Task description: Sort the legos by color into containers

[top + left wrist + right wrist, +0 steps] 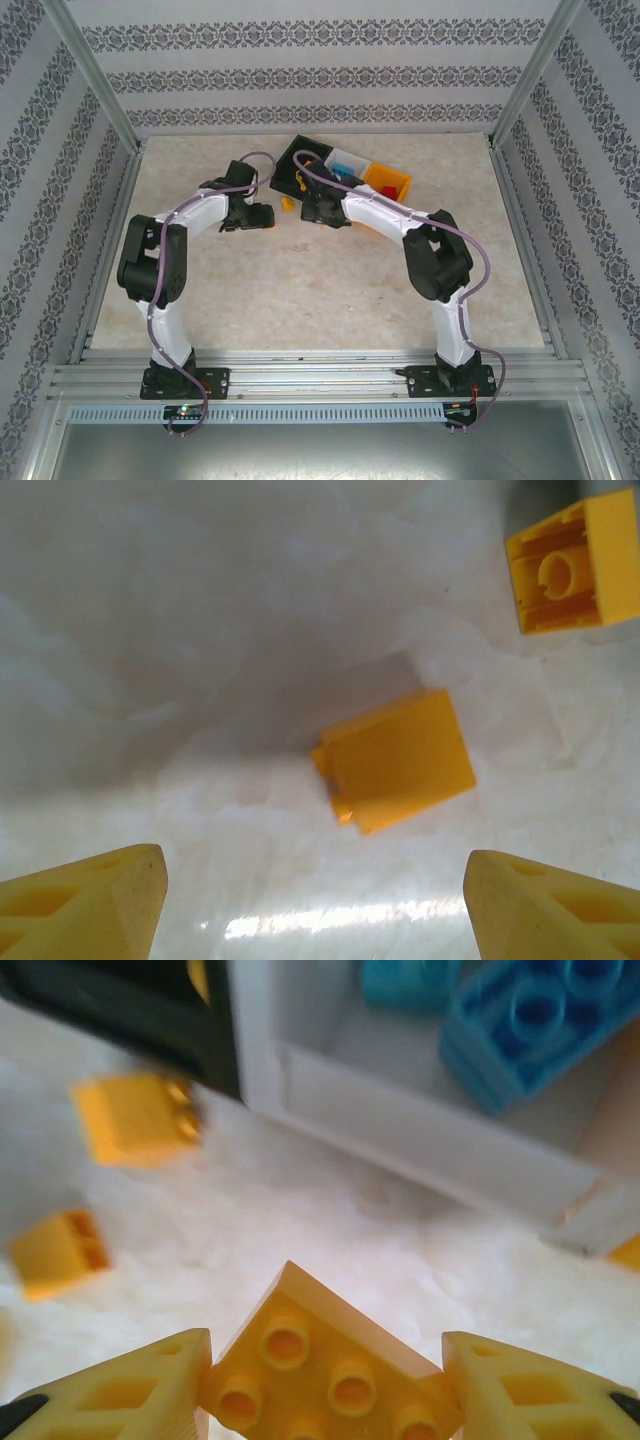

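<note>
Legos (135,1118) lie loose on the bench (150,630) beside the white bin (420,1150) near its far edge. The right tool (325,1390) grasps a yellow brick (330,1355), which likely goes next to the black bin (404,180). The left tool (315,905), released, hovers over a second brick (398,760).

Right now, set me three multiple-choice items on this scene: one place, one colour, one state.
1. The blue legos lie: A in the white bin; B in the black bin; C on the table.
2. The brick in the right gripper is: A red; B blue; C orange-yellow.
3. The left gripper is: A open; B shut on a brick; C shut on nothing.
Key: 1 A, white walls surround them; 2 C, its studs show orange-yellow; 3 A, its fingers stand apart above a loose yellow brick.
</note>
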Available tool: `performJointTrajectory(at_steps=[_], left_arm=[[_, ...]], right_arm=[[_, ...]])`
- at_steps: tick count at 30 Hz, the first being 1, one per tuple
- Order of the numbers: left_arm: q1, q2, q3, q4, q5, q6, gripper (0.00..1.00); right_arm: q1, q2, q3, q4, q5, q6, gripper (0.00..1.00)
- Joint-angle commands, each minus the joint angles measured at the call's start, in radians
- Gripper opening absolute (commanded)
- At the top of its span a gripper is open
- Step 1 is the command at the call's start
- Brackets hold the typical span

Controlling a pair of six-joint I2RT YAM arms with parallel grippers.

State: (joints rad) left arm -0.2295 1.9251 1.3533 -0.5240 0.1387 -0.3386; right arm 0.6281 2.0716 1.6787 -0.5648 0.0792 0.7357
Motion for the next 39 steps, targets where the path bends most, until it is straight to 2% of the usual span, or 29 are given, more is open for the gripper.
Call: performJointTrajectory(at_steps=[1, 5, 11, 12, 14, 17, 19, 22, 26, 29, 31, 33, 39], left_arm=[[-0.009, 0.049, 0.081, -0.017, 0.01, -0.02, 0.79], [-0.02, 0.114, 0.164, -0.041, 0.019, -0.023, 0.79], [-0.028, 0.18, 0.221, -0.075, 0.008, -0.029, 0.77], [-0.029, 0.186, 0.221, -0.075, 0.01, -0.032, 0.76], [-0.033, 0.199, 0.219, -0.071, 0.009, -0.04, 0.75], [-0.036, 0.216, 0.219, -0.069, -0.003, -0.044, 0.72], [-0.036, 0.222, 0.217, -0.073, -0.015, -0.043, 0.72], [-0.035, 0.228, 0.209, -0.072, -0.016, -0.045, 0.69], [-0.034, 0.218, 0.183, -0.063, -0.014, -0.05, 0.52], [-0.035, 0.202, 0.161, -0.07, -0.01, -0.049, 0.41], [-0.033, 0.181, 0.139, -0.064, -0.004, -0.053, 0.34], [-0.031, 0.154, 0.118, -0.059, 0.001, -0.058, 0.33], [0.001, 0.032, 0.029, -0.05, 0.014, -0.062, 0.31]], right_arm=[[-0.03, -0.016, 0.044, 0.103, -0.087, -0.063, 0.51], [-0.079, 0.057, 0.146, 0.147, -0.145, -0.086, 0.51], [-0.129, 0.241, 0.406, 0.158, -0.209, -0.118, 0.51], [-0.131, 0.274, 0.454, 0.151, -0.212, -0.12, 0.53], [-0.144, 0.359, 0.581, 0.106, -0.229, -0.114, 0.66], [-0.151, 0.419, 0.697, 0.06, -0.254, -0.121, 0.73], [-0.141, 0.394, 0.677, 0.065, -0.248, -0.15, 0.73], [-0.117, 0.302, 0.54, 0.09, -0.194, -0.209, 0.75], [-0.105, 0.171, 0.3, 0.17, -0.19, -0.205, 0.77], [-0.099, 0.125, 0.198, 0.199, -0.221, -0.204, 0.77], [-0.092, 0.14, 0.217, 0.156, -0.25, -0.22, 0.77], [-0.074, 0.161, 0.26, 0.093, -0.251, -0.247, 0.77], [-0.002, 0.295, 0.508, -0.169, -0.148, -0.334, 0.76]])
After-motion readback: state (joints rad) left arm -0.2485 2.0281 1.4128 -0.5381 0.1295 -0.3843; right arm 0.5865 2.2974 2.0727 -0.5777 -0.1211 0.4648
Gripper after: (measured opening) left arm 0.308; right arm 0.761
